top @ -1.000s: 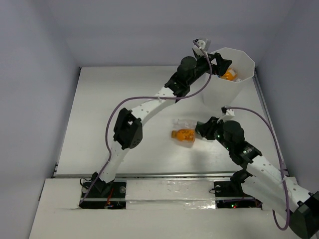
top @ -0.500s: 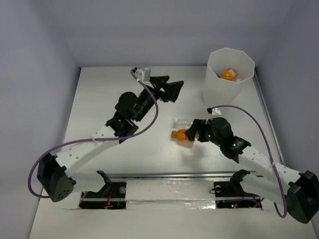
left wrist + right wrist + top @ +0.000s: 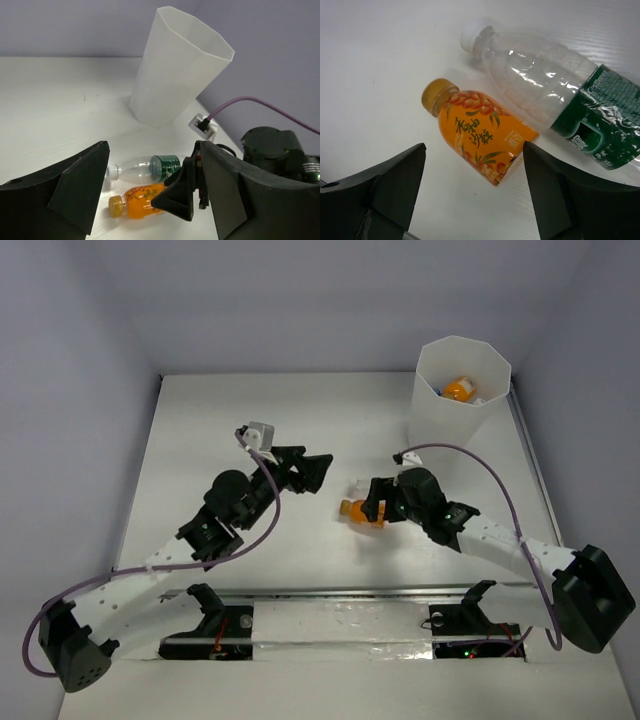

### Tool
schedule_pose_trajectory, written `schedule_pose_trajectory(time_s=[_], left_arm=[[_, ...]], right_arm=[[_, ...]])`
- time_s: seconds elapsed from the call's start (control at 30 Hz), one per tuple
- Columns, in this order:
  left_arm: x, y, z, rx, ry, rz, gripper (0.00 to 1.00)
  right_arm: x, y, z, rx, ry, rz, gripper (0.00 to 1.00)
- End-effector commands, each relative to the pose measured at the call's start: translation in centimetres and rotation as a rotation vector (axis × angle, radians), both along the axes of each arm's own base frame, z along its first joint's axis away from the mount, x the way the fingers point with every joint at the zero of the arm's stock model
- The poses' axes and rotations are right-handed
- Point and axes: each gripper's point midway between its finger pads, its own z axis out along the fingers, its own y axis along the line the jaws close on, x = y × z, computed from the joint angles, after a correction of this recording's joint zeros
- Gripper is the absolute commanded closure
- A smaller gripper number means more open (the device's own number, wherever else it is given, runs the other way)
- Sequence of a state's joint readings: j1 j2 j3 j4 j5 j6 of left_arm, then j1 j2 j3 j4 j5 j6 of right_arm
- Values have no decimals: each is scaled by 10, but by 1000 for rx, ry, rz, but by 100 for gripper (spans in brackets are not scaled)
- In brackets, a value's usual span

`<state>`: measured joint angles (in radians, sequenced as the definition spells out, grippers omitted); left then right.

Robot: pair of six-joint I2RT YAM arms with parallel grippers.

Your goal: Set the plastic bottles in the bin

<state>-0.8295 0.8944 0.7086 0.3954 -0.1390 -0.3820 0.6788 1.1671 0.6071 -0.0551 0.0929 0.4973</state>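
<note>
Two plastic bottles lie side by side mid-table: an orange-filled bottle (image 3: 360, 510) (image 3: 480, 130) (image 3: 137, 202) with an orange cap, and a clear bottle (image 3: 366, 487) (image 3: 545, 85) (image 3: 145, 167) with a green label and white cap. My right gripper (image 3: 371, 504) (image 3: 473, 147) is open, its fingers straddling the orange bottle's lower end. My left gripper (image 3: 318, 469) (image 3: 155, 145) is open and empty, left of both bottles and facing them. The white bin (image 3: 430, 410) (image 3: 175, 70) stands at the back right, with an orange-capped bottle (image 3: 455, 390) showing inside.
A purple cable (image 3: 505, 500) loops over the right arm. In the left wrist view the right arm's black wrist (image 3: 272, 150) sits to the right of the bottles. Both arm bases sit along a rail (image 3: 330, 592) at the near edge of the table.
My left arm has pulled back from the bin to mid-table, empty. The right gripper has opened and moved left over the orange bottle.
</note>
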Motion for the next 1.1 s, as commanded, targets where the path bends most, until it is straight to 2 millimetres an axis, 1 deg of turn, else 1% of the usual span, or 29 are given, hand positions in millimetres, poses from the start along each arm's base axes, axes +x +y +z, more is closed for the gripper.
schedule_pose_trajectory(time_s=[0.0, 0.07, 0.1, 0.2, 0.23, 0.3, 0.33, 0.43, 0.47, 0.5, 0.53, 0.57, 0.6, 0.67, 0.73, 0.77, 0.9, 0.97, 1.0, 1.03, 1.07], left_arm=[[-7, 15, 1, -16, -5, 32, 30], [-7, 19, -8, 6, 10, 46, 30], [-6, 22, -10, 12, 12, 58, 30], [-8, 25, -12, 17, 16, 65, 30], [-10, 27, -10, 8, 10, 63, 30], [-11, 28, -10, 3, 6, 65, 30], [-12, 30, -9, -1, 2, 65, 30], [-13, 32, -10, -2, 4, 72, 30], [-13, 32, -12, 0, 12, 75, 30], [-13, 33, -12, -3, 14, 79, 30], [-12, 37, -12, -8, 16, 96, 30], [-11, 39, -14, -9, 22, 108, 30], [-9, 45, -16, -13, 34, 142, 30], [-8, 54, -23, -12, 43, 183, 30], [-5, 64, -27, -17, 51, 238, 30], [-4, 68, -33, -7, 63, 261, 30], [-4, 71, -42, 0, 84, 274, 29], [-3, 69, -46, 4, 92, 270, 29], [-3, 67, -46, 3, 91, 262, 29], [-4, 66, -45, 0, 88, 257, 29], [-4, 65, -44, 0, 87, 253, 29]], right_arm=[[-1, 19, 11, 15, -20, 39, 17], [-9, 26, 5, -4, 4, 52, 17], [-18, 37, 7, -8, 6, 85, 18], [-31, 45, -1, -35, 38, 104, 18], [-37, 51, -1, -37, 46, 118, 17], [-38, 52, -8, -56, 57, 114, 16], [-39, 56, -8, -61, 58, 120, 15], [-35, 58, -19, -113, 70, 111, 11], [-28, 61, -15, -116, 56, 98, 11], [-24, 62, -16, -124, 51, 84, 8], [-20, 62, -22, -142, 62, 58, 6], [-11, 64, -15, -140, 40, 25, 3], [-6, 66, -11, -128, 26, 12, 0], [-5, 77, 1, -75, 16, 28, 0], [-4, 91, 17, -1, -2, 55, 0], [-6, 95, 24, 27, -2, 71, 0], [-7, 96, 30, 34, -21, 89, 1], [1, 93, 30, -24, -54, 93, 0], [2, 90, 20, -67, -43, 91, 0], [6, 88, 20, -101, -58, 91, 0], [15, 87, 26, -120, -84, 65, 0]])
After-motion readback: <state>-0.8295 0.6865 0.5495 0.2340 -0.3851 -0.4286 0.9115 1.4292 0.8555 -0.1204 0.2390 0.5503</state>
